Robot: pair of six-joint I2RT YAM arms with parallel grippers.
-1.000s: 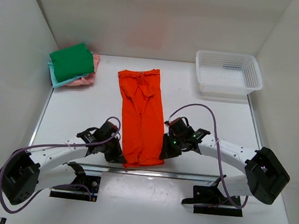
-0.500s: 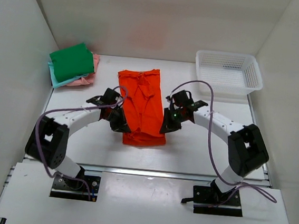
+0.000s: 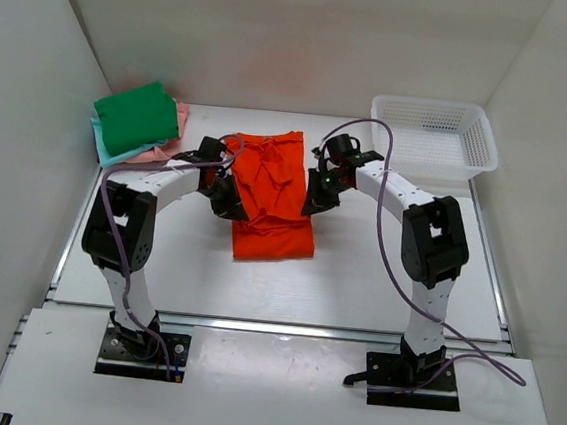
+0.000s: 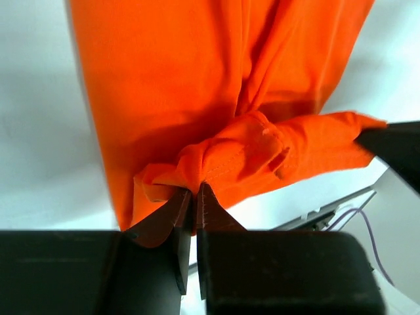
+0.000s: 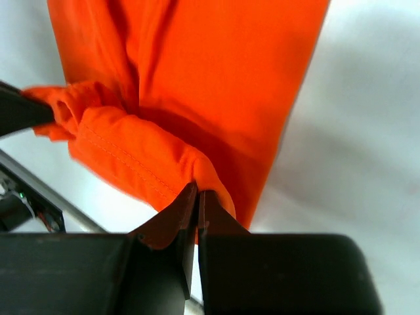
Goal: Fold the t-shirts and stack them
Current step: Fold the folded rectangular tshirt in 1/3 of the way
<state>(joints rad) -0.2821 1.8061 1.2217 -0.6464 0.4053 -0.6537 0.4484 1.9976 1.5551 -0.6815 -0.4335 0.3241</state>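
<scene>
two white arms with black joints, purple cables trailing (dark wedge-shaped fingers).

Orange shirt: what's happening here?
Mid-fold. The left arm and right arm each have jaws shut on a hem corner of the orange shirt, holding the hem raised and doubled back over the shirt's middle. The folded shirts sit stacked far left; the basket is far right.
</scene>
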